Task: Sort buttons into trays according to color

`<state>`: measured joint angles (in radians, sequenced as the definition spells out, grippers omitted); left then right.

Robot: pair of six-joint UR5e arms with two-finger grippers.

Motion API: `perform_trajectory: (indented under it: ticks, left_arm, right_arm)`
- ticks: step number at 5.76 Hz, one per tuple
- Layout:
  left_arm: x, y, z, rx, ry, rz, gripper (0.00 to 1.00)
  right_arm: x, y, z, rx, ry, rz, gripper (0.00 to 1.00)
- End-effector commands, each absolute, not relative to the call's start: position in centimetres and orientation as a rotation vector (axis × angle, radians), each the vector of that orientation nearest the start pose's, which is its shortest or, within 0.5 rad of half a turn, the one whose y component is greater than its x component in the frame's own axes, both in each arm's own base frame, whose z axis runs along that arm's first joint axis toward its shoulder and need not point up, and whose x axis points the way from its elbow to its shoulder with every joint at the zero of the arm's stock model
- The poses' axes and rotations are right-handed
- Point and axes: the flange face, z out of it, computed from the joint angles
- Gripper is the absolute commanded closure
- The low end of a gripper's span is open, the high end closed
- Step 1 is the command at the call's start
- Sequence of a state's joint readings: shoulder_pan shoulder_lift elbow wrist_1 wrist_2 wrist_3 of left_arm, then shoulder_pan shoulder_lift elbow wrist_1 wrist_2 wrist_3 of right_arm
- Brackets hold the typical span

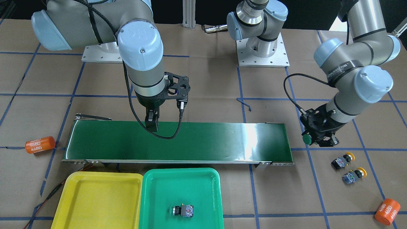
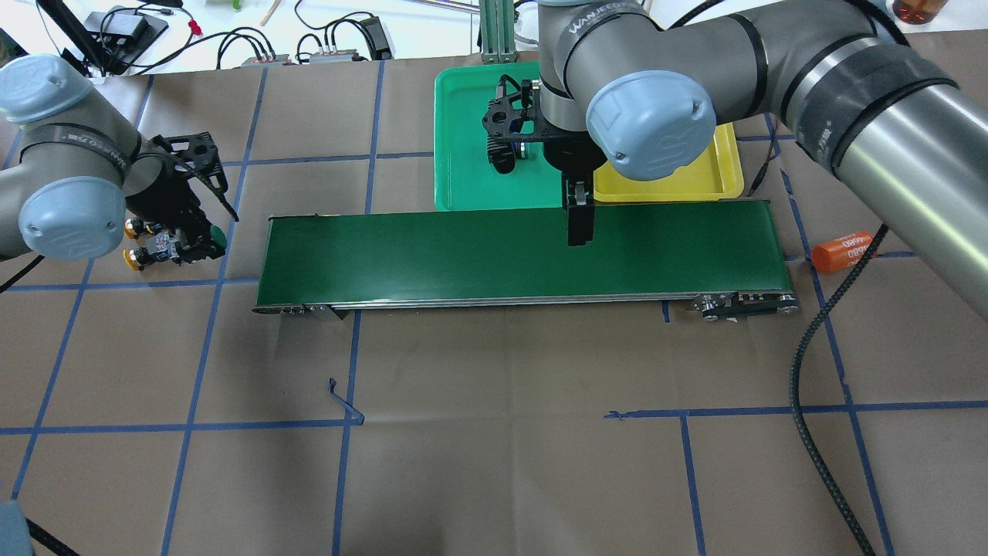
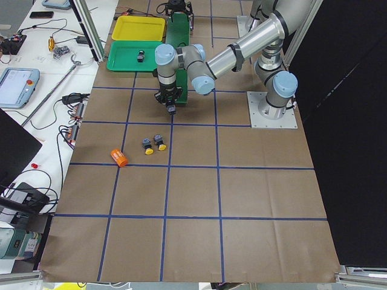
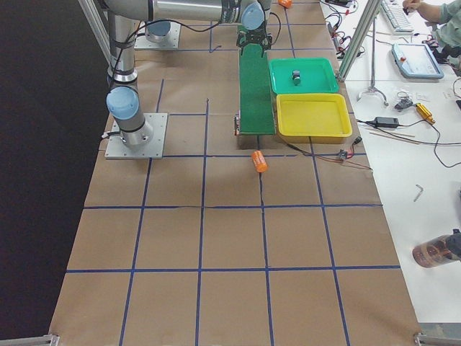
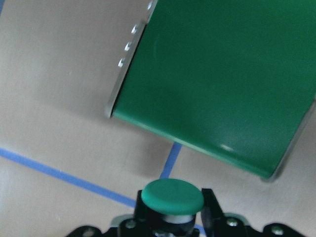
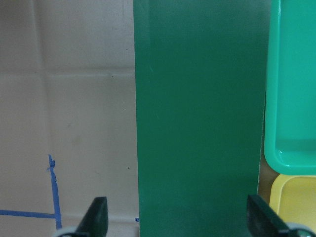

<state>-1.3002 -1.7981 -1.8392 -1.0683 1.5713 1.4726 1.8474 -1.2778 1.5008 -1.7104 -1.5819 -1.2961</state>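
Observation:
My left gripper [image 1: 319, 139] is shut on a green button [image 1: 306, 139] and holds it just off the belt's end; its cap fills the bottom of the left wrist view [image 5: 173, 196]. Two yellow buttons [image 1: 342, 160] [image 1: 353, 176] lie on the table beside that gripper. The other green button [image 1: 183, 210] lies in the green tray [image 1: 181, 173]. The yellow tray [image 1: 95, 200] next to it holds nothing. My right gripper [image 1: 152, 123] hangs over the belt, and the right wrist view shows its fingers [image 6: 97, 217] wide apart and empty.
The long dark-green conveyor belt [image 1: 178, 141] runs between the arms and the trays. One orange "4680" cylinder [image 1: 40, 144] lies off one end of the belt, another [image 1: 387, 211] near the yellow buttons. The right arm's cable [image 1: 165, 135] hangs above the belt.

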Motion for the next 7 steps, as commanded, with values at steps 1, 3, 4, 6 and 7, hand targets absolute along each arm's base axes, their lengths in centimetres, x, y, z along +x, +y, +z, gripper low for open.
perform_trajectory:
  ticks: [1,3,4,6,7]
  left_arm:
    - [-9.1,-54.6,28.5,2.036,2.408,0.026,1.0]
    - [-13.1,-55.0,25.4,2.158,2.277,0.056,0.78]
    - [-13.1,-55.0,25.1,2.159,2.281,0.063,0.09]
    - [-10.3,-55.8,27.9,2.035,2.347,-0.002,0.03]
    - [-4.2,-56.4,29.2,1.849,2.483,-0.032,0.02]
  right_arm:
    - [28.9,-53.5,38.0,-2.231,2.196,0.068,0.0]
    - [28.7,-53.7,36.9,-2.247,2.234,-0.026,0.0]
    - [28.6,-53.7,36.8,-2.247,2.233,-0.024,0.0]
    - [28.6,-53.6,36.9,-2.243,2.233,-0.018,0.0]
    - [28.6,-53.6,36.8,-2.243,2.233,-0.018,0.0]
